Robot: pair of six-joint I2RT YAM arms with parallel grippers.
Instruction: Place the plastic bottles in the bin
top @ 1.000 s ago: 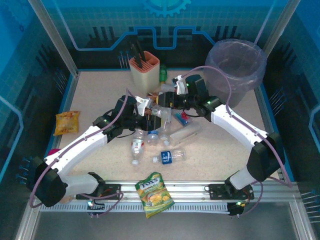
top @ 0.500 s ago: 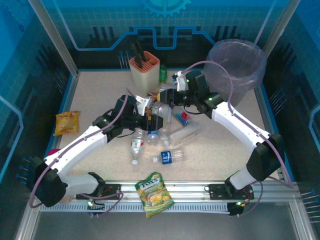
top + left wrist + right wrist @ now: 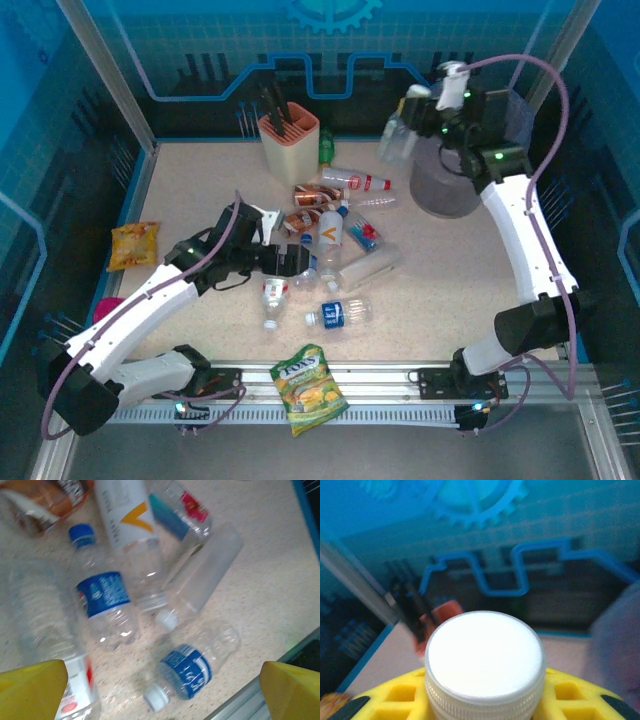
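- Top view: about ten plastic bottles [image 3: 340, 240] left on the bench [image 3: 450, 290]. My right gripper [image 3: 412, 108] is clamped on a clear bottle [image 3: 393, 142], aloft beside the bin [image 3: 440, 195].
- Left wrist: left gripper [image 3: 161, 692] spread wide above a blue-labelled bottle [image 3: 186, 672].
- Right wrist: ribbed white cap [image 3: 484, 655], gripped.

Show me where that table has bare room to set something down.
Bare patches: right of the bottle pile, up to the bin and the right arm; and far left, between the utensil holder and the orange snack bag. The middle, at the pile, is crowded.
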